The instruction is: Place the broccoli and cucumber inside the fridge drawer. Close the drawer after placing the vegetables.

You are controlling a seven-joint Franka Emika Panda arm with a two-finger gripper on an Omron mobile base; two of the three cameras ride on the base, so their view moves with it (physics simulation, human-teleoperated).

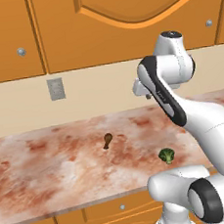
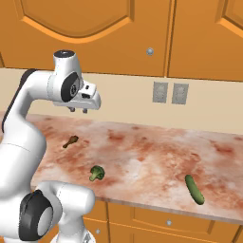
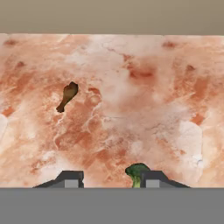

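The tool [image 3: 109, 180] hangs released, jaws apart, high above the worktop [image 3: 131, 109]. The broccoli [image 3: 136, 172] lies below, against the right-hand fingertip, off centre.

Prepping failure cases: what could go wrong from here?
1. The open gripper hangs high above the marble counter, off-centre from the small dark green broccoli floret; descending straight may knock it away.
2. The brown drumstick-shaped item could be grabbed by mistake.
3. The slim green cucumber near the counter edge could roll off.
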